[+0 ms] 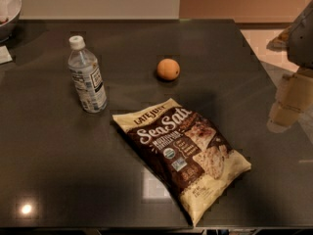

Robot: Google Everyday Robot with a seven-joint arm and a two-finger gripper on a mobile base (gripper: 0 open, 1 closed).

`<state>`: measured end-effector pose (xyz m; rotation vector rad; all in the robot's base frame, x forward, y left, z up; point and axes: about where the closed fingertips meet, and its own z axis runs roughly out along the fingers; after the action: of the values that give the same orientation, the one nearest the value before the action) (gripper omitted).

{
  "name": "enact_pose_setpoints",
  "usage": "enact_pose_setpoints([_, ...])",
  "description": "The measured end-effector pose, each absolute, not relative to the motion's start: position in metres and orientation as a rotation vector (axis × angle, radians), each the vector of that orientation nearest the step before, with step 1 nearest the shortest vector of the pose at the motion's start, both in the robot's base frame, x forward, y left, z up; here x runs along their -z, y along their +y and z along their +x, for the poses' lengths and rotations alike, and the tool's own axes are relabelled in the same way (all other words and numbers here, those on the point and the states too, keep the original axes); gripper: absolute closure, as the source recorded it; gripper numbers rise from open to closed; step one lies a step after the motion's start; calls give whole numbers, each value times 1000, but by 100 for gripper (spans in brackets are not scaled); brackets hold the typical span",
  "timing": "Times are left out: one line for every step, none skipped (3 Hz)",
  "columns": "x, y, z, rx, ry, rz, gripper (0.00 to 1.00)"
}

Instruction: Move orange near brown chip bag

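The orange (168, 69) is a small round fruit lying on the dark table (58, 151), towards the back middle. The brown chip bag (182, 151), dark brown and cream-yellow with "Sea Salt" lettering, lies flat in front of the orange, with its near corner by the table's front edge. A short gap of bare table separates the orange from the bag's top edge. My gripper (286, 109) hangs at the right edge of the view, over the table's right side, well to the right of the orange and apart from it. It holds nothing that I can see.
A clear water bottle (87, 76) with a white cap stands upright left of the orange. A grey bowl (9, 9) sits at the far back left corner, with a white paper (5, 55) beside it. The table's right edge borders a light floor (264, 43).
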<state>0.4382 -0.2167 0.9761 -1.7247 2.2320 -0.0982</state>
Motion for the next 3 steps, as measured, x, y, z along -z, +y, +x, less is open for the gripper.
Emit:
enact_pose_setpoints([-980,-217,449,95,2232,-1712,0])
enact_pose_setpoints([-979,-209,479,56,2201,-1697,0])
enact_pose_setpoints([-972,-194,522,12,2159,-1663,0])
